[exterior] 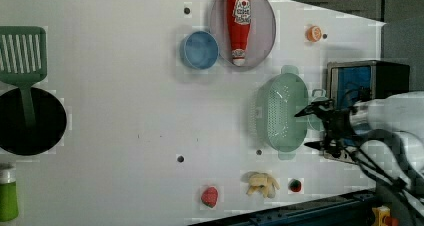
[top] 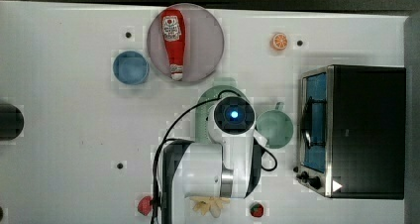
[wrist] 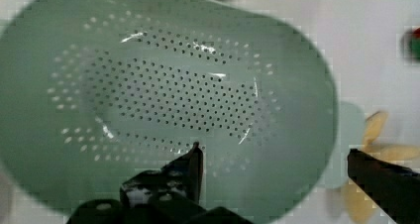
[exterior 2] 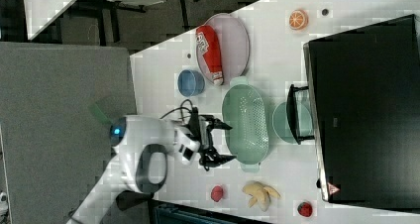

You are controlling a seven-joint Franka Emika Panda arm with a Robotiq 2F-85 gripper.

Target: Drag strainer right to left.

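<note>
Bent over the strainer (exterior: 282, 111), wrist pointing down at it, white forearm covering most of the basket in the top view. Gripper (exterior 2: 220, 142) spread wide, nothing between the fingers: in the wrist view one fingertip (wrist: 194, 160) over the perforated floor, the other outside the rim, straddling one end of the strainer; no contact with the plastic. Strainer flat on the white table (top: 64, 85), just beside the teal mug (top: 275, 128), which separates it from the black toaster oven (top: 369, 130). Mug partly hidden behind the oven door in the right view. Ketchup bottle (top: 173, 40) on its plate near the strainer's far end.
</note>
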